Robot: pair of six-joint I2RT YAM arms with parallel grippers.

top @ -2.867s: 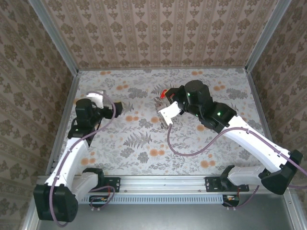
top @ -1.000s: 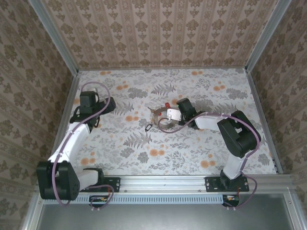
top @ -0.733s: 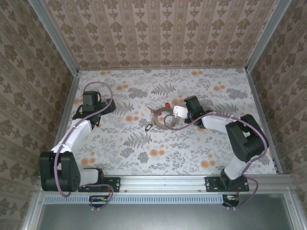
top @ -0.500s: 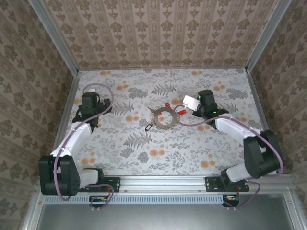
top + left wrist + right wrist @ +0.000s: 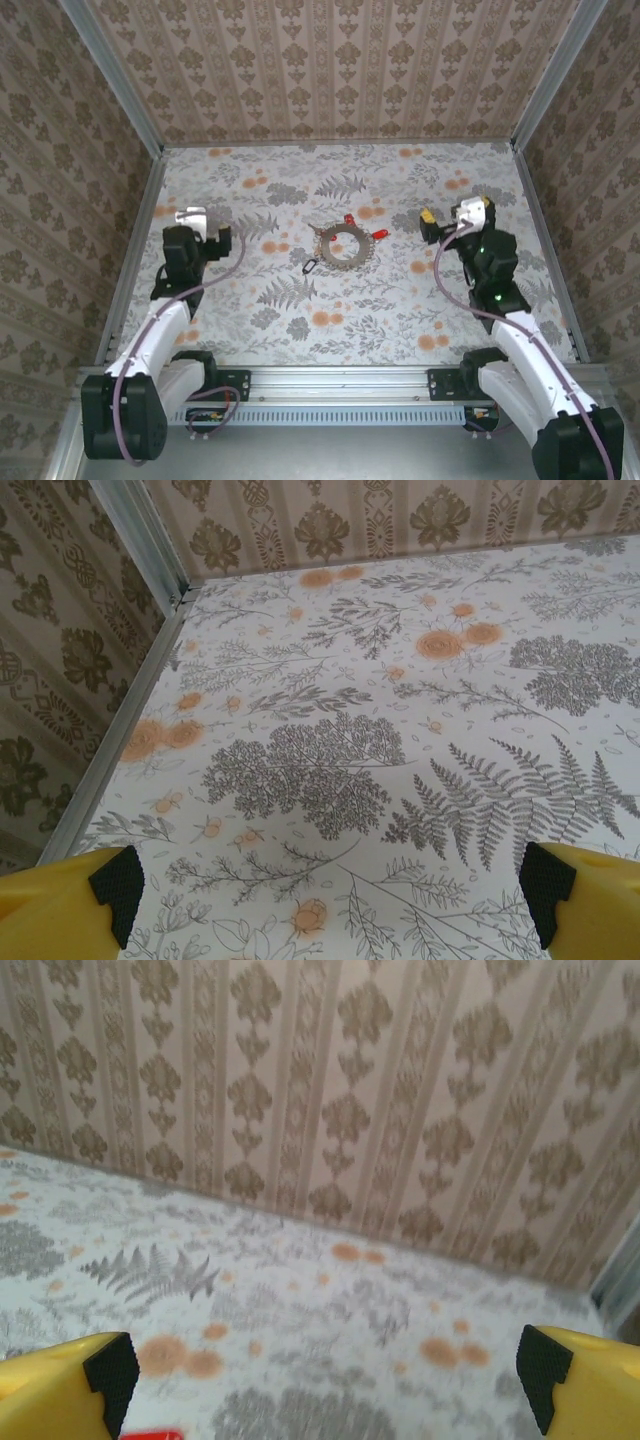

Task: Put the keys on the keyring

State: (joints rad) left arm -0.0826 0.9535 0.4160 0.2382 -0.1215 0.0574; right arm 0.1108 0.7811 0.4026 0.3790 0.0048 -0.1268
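The silvery keyring (image 5: 342,245) lies flat on the flowered table, mid-table. One red-headed key (image 5: 349,218) lies at its far rim and another (image 5: 381,234) at its right rim; whether either is threaded on the ring is too small to tell. A red key edge (image 5: 150,1434) peeks in at the bottom of the right wrist view. My right gripper (image 5: 440,220) (image 5: 328,1385) stands open to the right of the ring, apart from it and holding nothing. My left gripper (image 5: 205,230) (image 5: 330,905) is open and bare, well left of the ring.
A small black oval loop (image 5: 309,267) lies just front-left of the ring. Patterned walls close in the table on three sides, with a metal corner post (image 5: 140,540) at the far left. A metal rail (image 5: 340,383) runs along the near edge.
My right gripper has drawn back from the ring to the right, leaving the red keys beside it. The left arm has pulled back toward the near edge.
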